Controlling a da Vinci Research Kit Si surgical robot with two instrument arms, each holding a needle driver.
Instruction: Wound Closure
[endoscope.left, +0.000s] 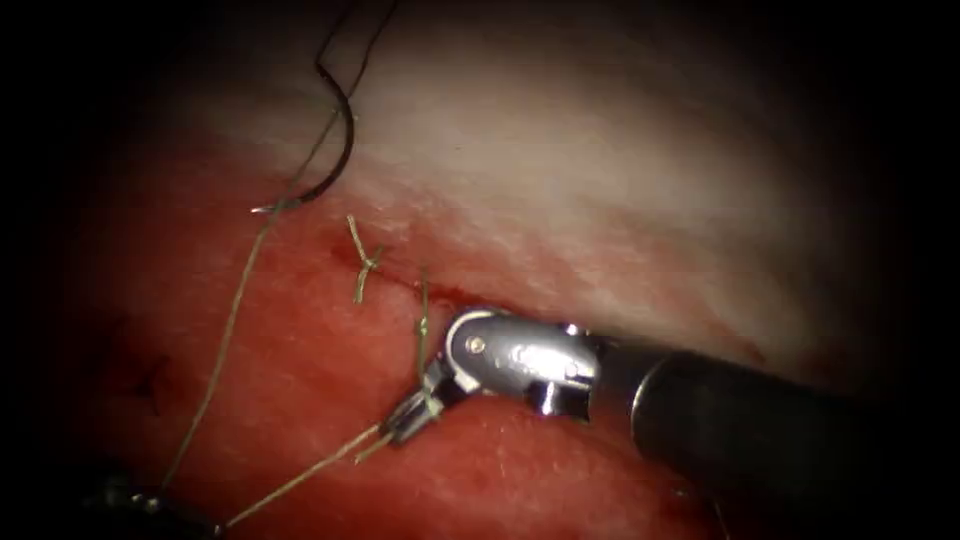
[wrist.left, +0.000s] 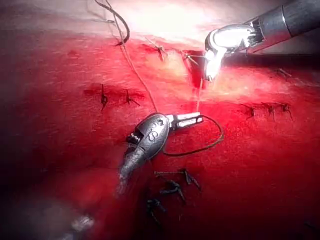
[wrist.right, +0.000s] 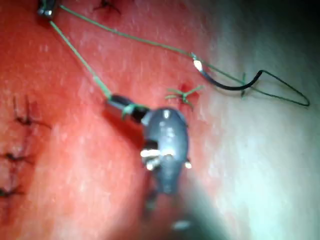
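The curved needle (endoscope.left: 343, 140) lies loose on the pale tissue (endoscope.left: 600, 170), up and left of the cut (endoscope.left: 440, 292); neither tool holds it and its tip (endoscope.left: 266, 208) rests on the surface. It also appears in the wrist views as needle (wrist.left: 123, 31) and needle (wrist.right: 225, 84). My right tool (endoscope.left: 405, 420) is shut on the green thread (endoscope.left: 300, 475) just below a knot (endoscope.left: 422, 325) at the cut. That thread runs taut to my left tool (wrist.left: 189, 120), whose jaws are shut on it. A tied stitch (endoscope.left: 365, 262) sits left of the knot.
More thread (endoscope.left: 215, 370) trails from the needle down toward the left tool (endoscope.left: 130, 497). Older dark stitches (wrist.left: 102, 96) and cut thread ends (wrist.left: 172, 187) lie on the red tissue (wrist.left: 60, 150). Red fluid wets the cut's edges.
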